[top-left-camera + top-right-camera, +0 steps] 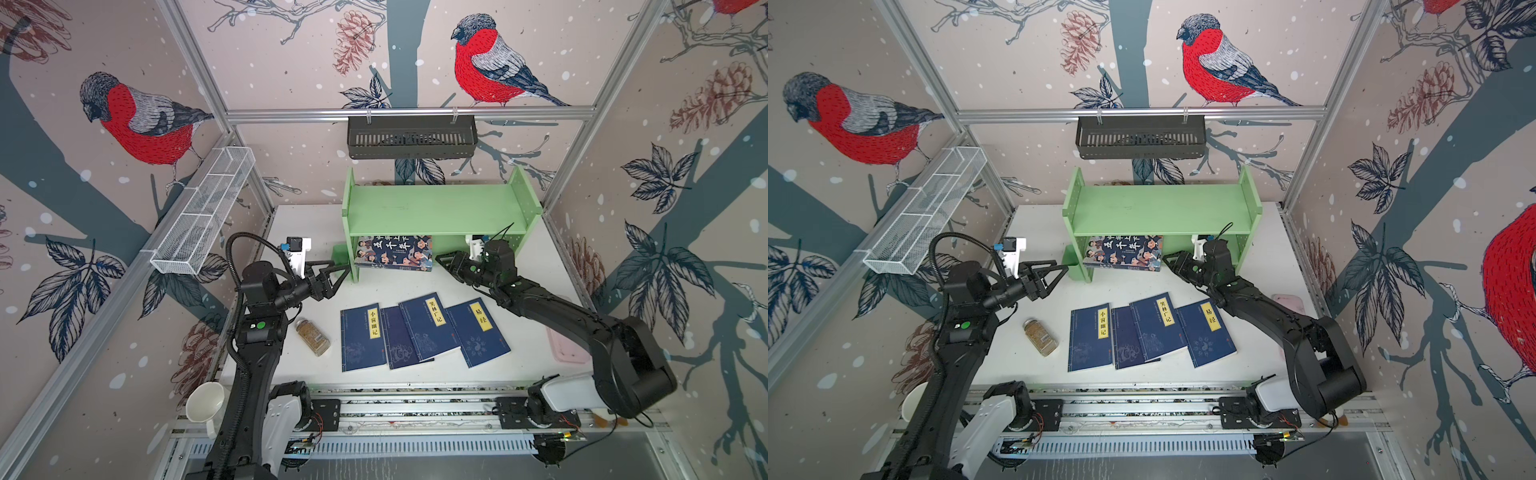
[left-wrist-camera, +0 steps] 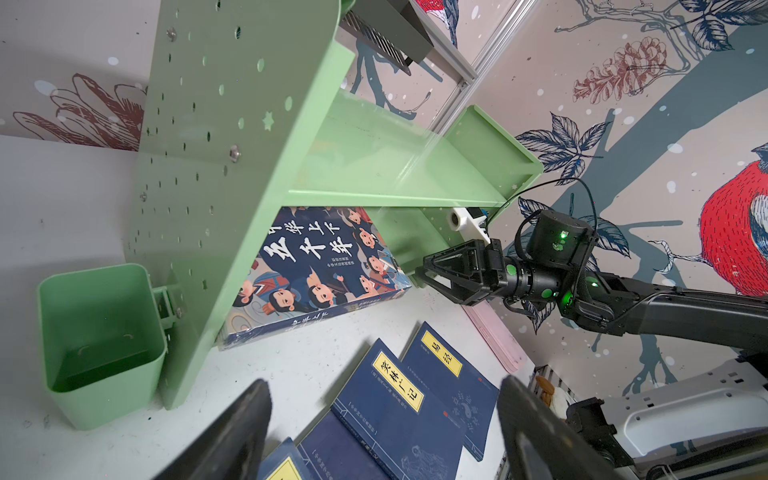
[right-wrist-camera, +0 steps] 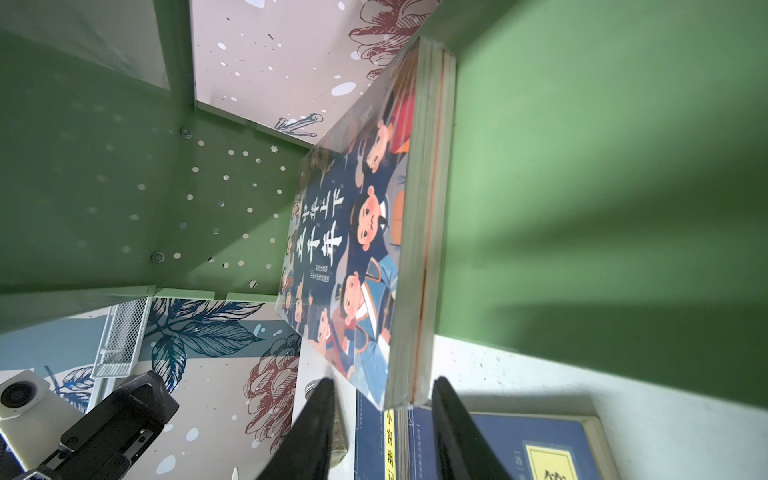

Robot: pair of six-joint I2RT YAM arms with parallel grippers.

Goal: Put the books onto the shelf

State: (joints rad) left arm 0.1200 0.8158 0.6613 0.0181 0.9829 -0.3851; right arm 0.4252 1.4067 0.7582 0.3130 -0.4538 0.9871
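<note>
1. The right hand (image 2: 421, 266) is slack. Its fingers (image 3: 320, 424) stand parted around the lower corner of the cartoon-cover book (image 1: 392, 251), with a gap on the cover side, so it clamps nothing.
2. That book sits tilted in the lower tier of the shelf (image 1: 436, 208), which stands at the desk's back edge. The book is at the end nearer the desk's left edge, with its bottom edge at the tier's front lip. With nothing gripping it, the glossy book could slide forward onto the desk (image 1: 519, 361). A finger snagging its corner on the way out would drag it along.
3. The left hand (image 1: 340, 267) hangs wide open and empty, just beside the shelf's small cup (image 2: 108, 399). A careless swing there could jolt the rack and tip the leaning book.
4. The four navy books (image 1: 419, 332) lie flat and overlapped mid-desk, toward the front edge, none shelved. They are thin and offer little to pinch, so a low approach may scatter them or push them into the jar (image 1: 313, 336) lying beside them.
</note>
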